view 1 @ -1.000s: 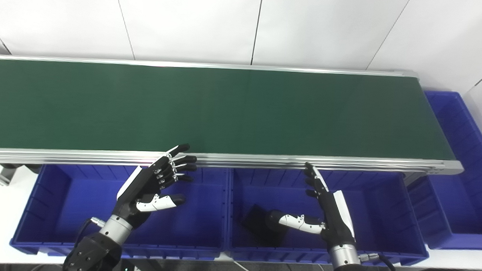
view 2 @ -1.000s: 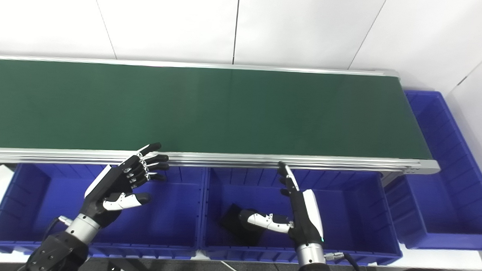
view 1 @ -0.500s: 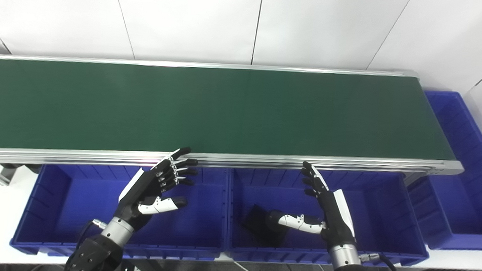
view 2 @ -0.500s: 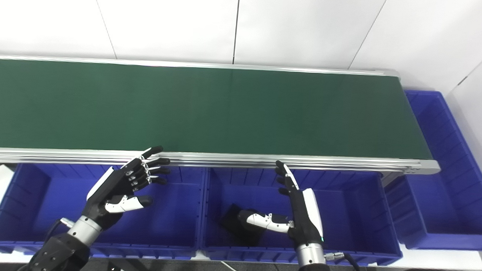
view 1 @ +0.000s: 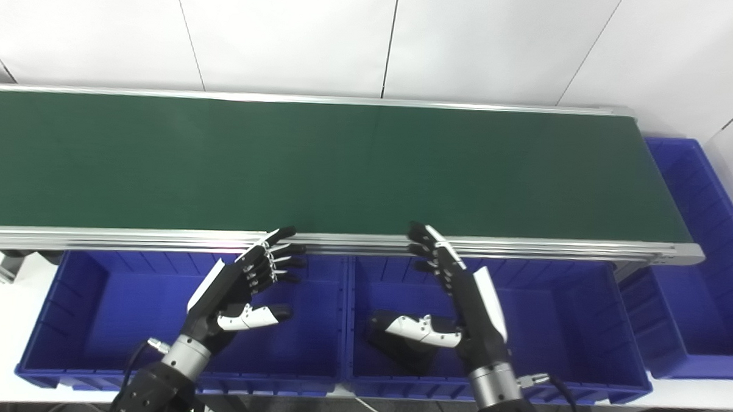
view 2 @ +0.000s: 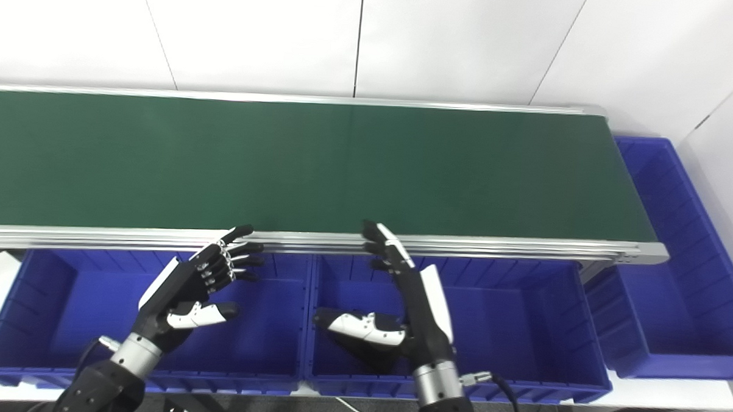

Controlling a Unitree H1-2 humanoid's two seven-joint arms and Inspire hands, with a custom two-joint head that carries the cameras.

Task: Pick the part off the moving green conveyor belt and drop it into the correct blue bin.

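Left eye view: part [view 1: 398, 347] below right-hand fingers [view 1: 432, 257]

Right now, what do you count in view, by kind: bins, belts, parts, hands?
Blue bins: 3
Green conveyor belt: 1
Black part, in the middle bin: 1
Hands: 2, left hand, right hand
Total: 7

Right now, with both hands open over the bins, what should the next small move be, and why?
Probably hold both hands ready at the rail: the green conveyor belt shows no part, the left hand and right hand hold nothing, and a dark part already lies in the middle blue bin.
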